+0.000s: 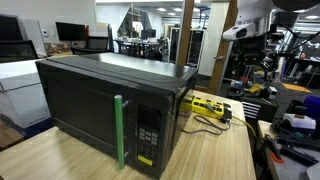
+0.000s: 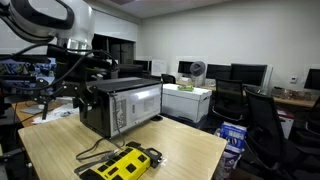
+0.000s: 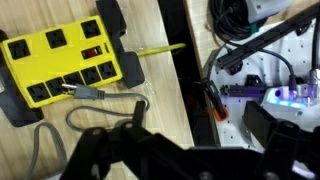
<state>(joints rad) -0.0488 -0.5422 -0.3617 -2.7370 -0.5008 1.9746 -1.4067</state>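
Tabletop (image 1: 215,150) of pale wood carries everything, and its side edge runs just past the power strip, with cluttered lab gear beyond it. The black microwave (image 1: 110,95) takes up most of the width, door shut, its green handle (image 1: 119,130) upright. A band of bare wood shows in front of it in an exterior view. The gripper (image 3: 185,150) hangs above the table edge, jaws spread wide with nothing between them. The yellow power strip (image 3: 65,60) lies flat near the microwave's side, close to that edge. A grey plug (image 3: 85,93) sits in one of the strip's sockets, its cord looping over the wood.
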